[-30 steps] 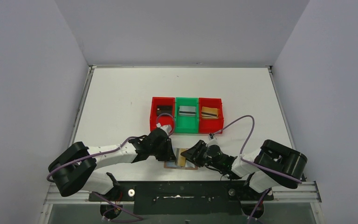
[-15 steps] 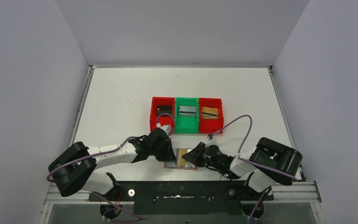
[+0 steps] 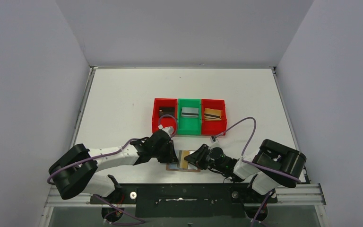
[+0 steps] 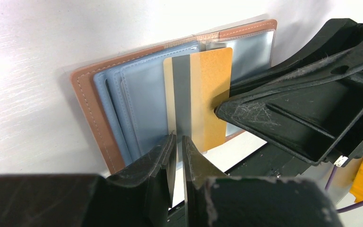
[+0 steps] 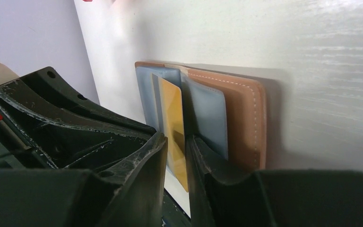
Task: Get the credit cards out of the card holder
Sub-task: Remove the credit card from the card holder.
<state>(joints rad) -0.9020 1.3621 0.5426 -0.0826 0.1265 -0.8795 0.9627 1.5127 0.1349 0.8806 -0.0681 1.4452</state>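
The card holder lies open near the table's front edge, tan leather with blue-grey lining. A gold card with a grey stripe sticks partly out of its slots and shows as a gold strip from above. My left gripper is shut to a thin slit, its tips down at the card's near edge with nothing visibly pinched. My right gripper reaches in from the other side. Its fingers stand narrowly open around the gold card's edge, one touching it.
Behind the holder stands a row of bins: a red bin with a black card, a green bin with a silver card, a red bin with a gold card. The black front rail is close below the holder.
My right gripper has slid a little left onto the gold card and its jaws have narrowed. The left gripper and the holder have not moved.
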